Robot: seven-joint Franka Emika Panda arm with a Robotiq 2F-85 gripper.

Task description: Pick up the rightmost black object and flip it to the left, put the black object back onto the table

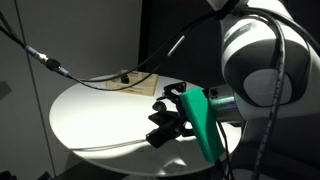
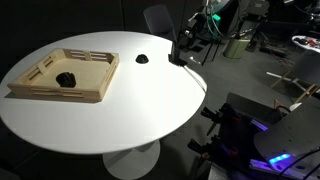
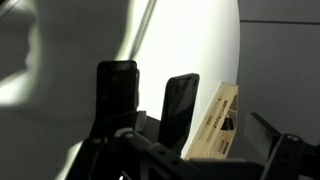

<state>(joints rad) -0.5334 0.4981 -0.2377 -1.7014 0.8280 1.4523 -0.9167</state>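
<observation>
End effector [image 3: 149, 80] released, empty above the tabletop [image 2: 120, 110]; black slab [image 1: 159, 138] looks rigid, light, slick, so pinch its narrow middle.

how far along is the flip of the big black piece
Done: nothing I can confirm; the black objects on the table and in the tray can be told apart from the dark gripper in the second exterior view. In hand: nothing, the wrist view shows the fingers apart with bare table between them. Left, probably: grasp, flip, set down.
</observation>
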